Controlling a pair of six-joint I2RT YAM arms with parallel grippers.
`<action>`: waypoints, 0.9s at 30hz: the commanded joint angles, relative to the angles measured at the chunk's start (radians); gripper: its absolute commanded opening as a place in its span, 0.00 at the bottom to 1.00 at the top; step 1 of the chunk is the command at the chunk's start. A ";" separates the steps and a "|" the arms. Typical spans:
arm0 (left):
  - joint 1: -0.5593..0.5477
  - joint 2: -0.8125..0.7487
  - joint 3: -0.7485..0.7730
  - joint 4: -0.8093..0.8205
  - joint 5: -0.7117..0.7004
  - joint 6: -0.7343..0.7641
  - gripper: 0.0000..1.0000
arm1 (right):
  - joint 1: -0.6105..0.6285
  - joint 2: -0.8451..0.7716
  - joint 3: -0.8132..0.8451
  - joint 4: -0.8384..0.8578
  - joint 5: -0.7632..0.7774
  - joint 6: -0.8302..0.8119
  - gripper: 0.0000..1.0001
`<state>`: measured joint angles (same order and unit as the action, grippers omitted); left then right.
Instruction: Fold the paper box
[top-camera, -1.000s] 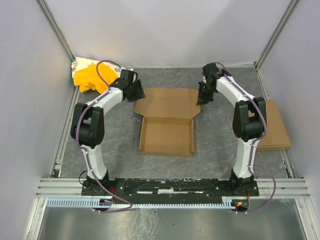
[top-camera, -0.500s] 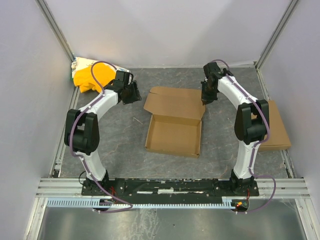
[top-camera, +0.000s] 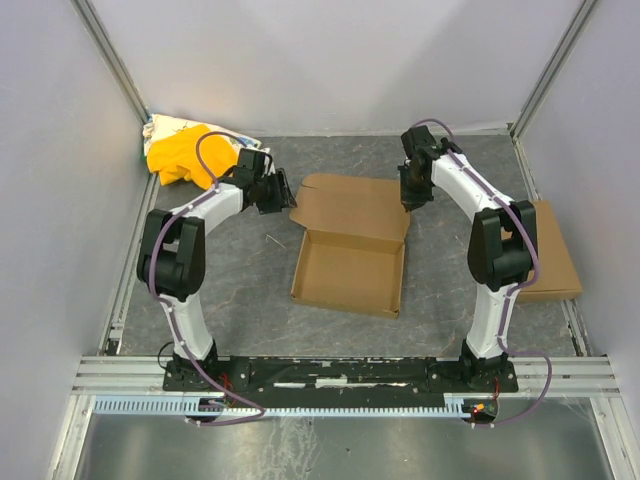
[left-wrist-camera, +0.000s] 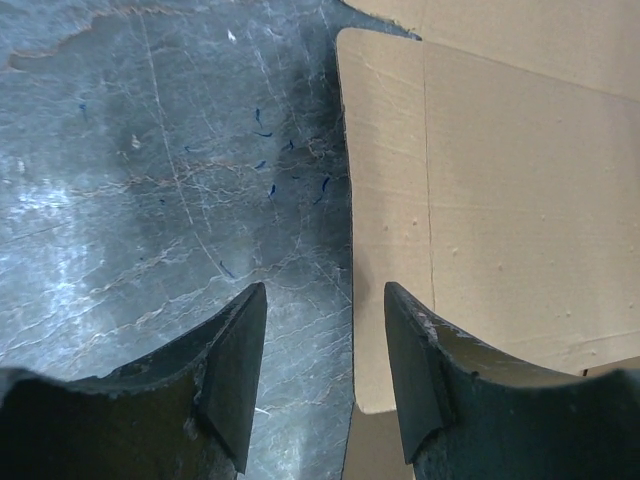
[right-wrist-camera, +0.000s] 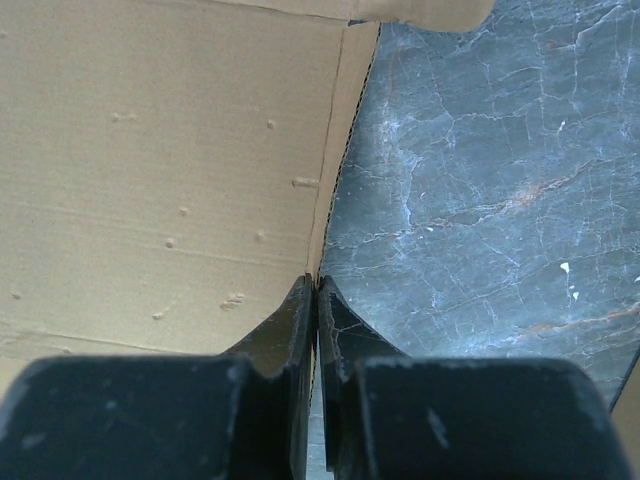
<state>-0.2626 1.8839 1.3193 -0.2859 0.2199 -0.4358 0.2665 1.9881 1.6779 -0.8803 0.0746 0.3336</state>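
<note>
The right end effector (right-wrist-camera: 316, 284) was clamped thinly on the right edge of the open lid of the paper box (top-camera: 349, 262), the cardboard spreading away to its left. The left end effector (left-wrist-camera: 323, 300) hung with fingers apart, straddling the lid's left edge above the table (left-wrist-camera: 150, 150).

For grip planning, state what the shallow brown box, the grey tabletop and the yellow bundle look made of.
Shallow brown box: matte corrugated cardboard, fluted edge and creases visible. Grey tabletop: marble-patterned, slightly glossy; possibly stone or laminate. Yellow bundle: likely cloth, crumpled.
</note>
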 joint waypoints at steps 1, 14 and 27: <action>-0.017 0.025 0.054 0.037 0.064 -0.032 0.57 | 0.014 -0.049 0.026 -0.018 0.028 -0.024 0.10; -0.091 0.012 0.140 0.002 0.031 -0.015 0.56 | 0.054 -0.041 0.039 -0.025 0.044 -0.034 0.10; -0.053 -0.062 0.131 -0.169 -0.205 0.014 0.65 | 0.066 -0.023 0.061 -0.054 0.083 -0.028 0.10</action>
<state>-0.3786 1.9003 1.4464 -0.3992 0.0853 -0.4343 0.3317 1.9881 1.6905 -0.9218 0.1265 0.3119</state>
